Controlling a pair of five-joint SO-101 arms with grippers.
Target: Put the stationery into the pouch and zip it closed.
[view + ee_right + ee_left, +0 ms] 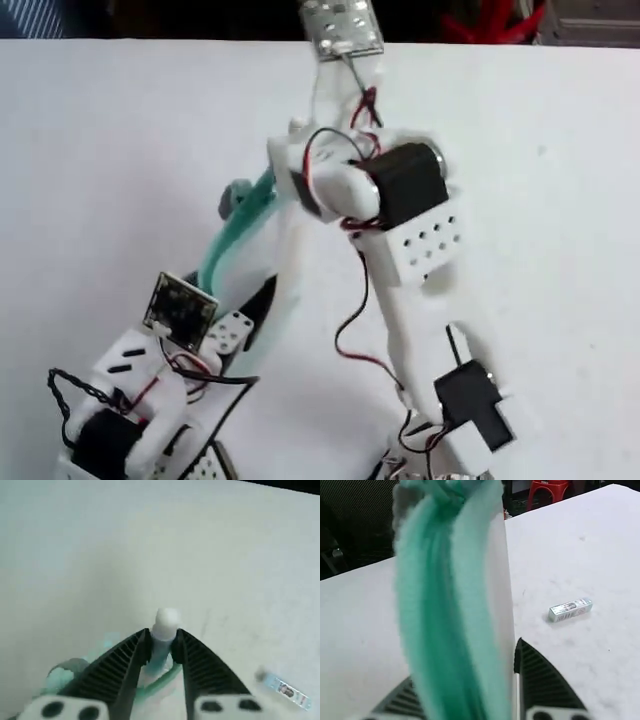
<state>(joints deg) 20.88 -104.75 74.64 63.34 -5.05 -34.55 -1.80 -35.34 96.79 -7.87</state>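
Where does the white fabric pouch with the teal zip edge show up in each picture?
High view: the pouch, just left of centre.
Left wrist view: pouch held in the left gripper, close up.
Right wrist view: teal edge behind the right gripper and its white stick.
Shared landmark: small silver box on the table, both wrist views.

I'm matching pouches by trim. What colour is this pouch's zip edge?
The zip edge is teal green, on a whitish pouch; the left wrist view shows it best.
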